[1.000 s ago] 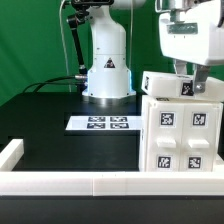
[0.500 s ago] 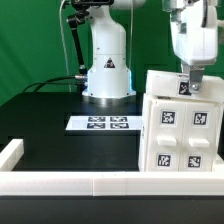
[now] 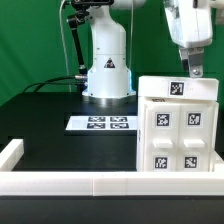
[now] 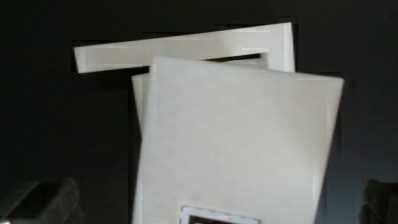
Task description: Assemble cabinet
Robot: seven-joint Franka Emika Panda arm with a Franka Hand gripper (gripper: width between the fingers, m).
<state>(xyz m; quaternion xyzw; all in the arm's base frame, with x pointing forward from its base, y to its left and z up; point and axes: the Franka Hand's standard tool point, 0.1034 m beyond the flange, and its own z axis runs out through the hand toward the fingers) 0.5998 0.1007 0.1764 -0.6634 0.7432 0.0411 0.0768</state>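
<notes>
The cabinet [image 3: 178, 135] is a large white box with black-and-white tags, standing on the black table at the exterior view's right. A white tagged top panel [image 3: 178, 89] lies flat on it. My gripper [image 3: 190, 68] hangs just above the panel's tag, apart from it. In the wrist view the white cabinet top [image 4: 231, 140] fills the middle, with a tag edge [image 4: 222, 214] low down. The dark fingertips [image 4: 43, 200] sit wide apart at the picture's corners, so the gripper is open and empty.
The marker board [image 3: 103, 123] lies flat on the table in front of the arm's white base [image 3: 108, 72]. Low white border rails run along the front [image 3: 90, 183] and the exterior view's left [image 3: 10, 152]. A green backdrop stands behind.
The top panel was tilted under my gripper; now it lies flat on the cabinet. My gripper has let go and risen a little above it.
</notes>
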